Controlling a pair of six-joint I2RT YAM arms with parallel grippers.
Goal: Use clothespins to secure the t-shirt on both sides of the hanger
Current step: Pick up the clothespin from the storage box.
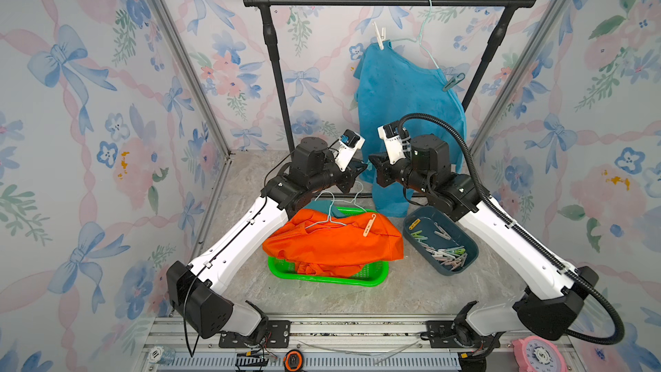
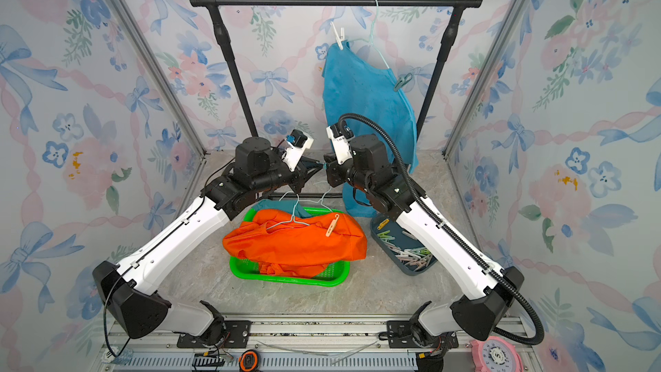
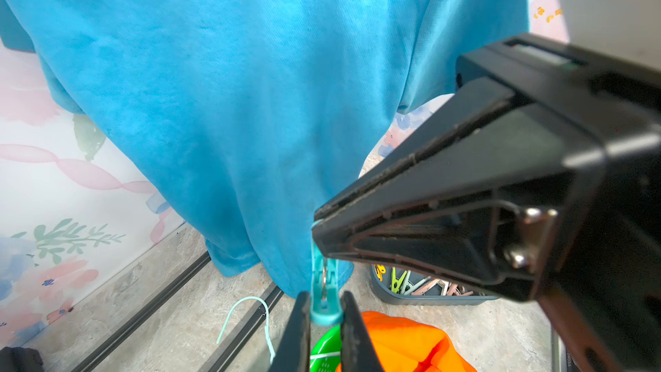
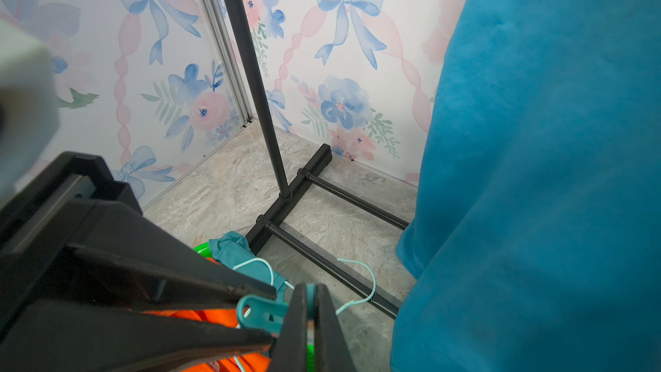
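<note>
Rack, top views: black garment rack [image 1: 390, 1] at the far side of the table [image 1: 236, 288]; a mint hanger [image 1: 425, 26] hooks over its bar, right of centre.
Shirt, top views: blue t-shirt [image 1: 404, 101] hangs on the hanger, with a white clothespin [image 1: 380, 35] on its left shoulder and a green clothespin [image 1: 452, 81] on its right shoulder.
Grippers, top views: left gripper [image 1: 359, 169] and right gripper [image 1: 372, 168] meet tip to tip in front of the blue t-shirt's lower part. A speck of the teal clothespin [image 2: 323, 165] shows between them.
Near side, top views: green basket [image 1: 322, 279] at centre, with an orange t-shirt [image 1: 332, 245] heaped over it. A spare hanger [image 1: 332, 209] and a cream clothespin [image 1: 369, 225] lie on top. Just right of it, a dark blue tray [image 1: 469, 252] holds loose clothespins [image 1: 447, 252].
Left wrist: left gripper [image 3: 324, 297] is clenched on the teal clothespin [image 3: 323, 280] near its rounded end. The right gripper [image 3: 318, 225] pinches the opposite end, its fingers pressed together. The blue t-shirt [image 3: 250, 84] is behind; the tray [image 3: 411, 298] is beyond.
Right wrist: right gripper [image 4: 310, 291] is clamped with a thin teal edge between its fingers. The left gripper [image 4: 273, 316] grasps the teal clothespin [image 4: 259, 313] by its looped end. The rack's post and foot [image 4: 297, 191] stand on the table, with the blue t-shirt [image 4: 536, 173] close alongside.
</note>
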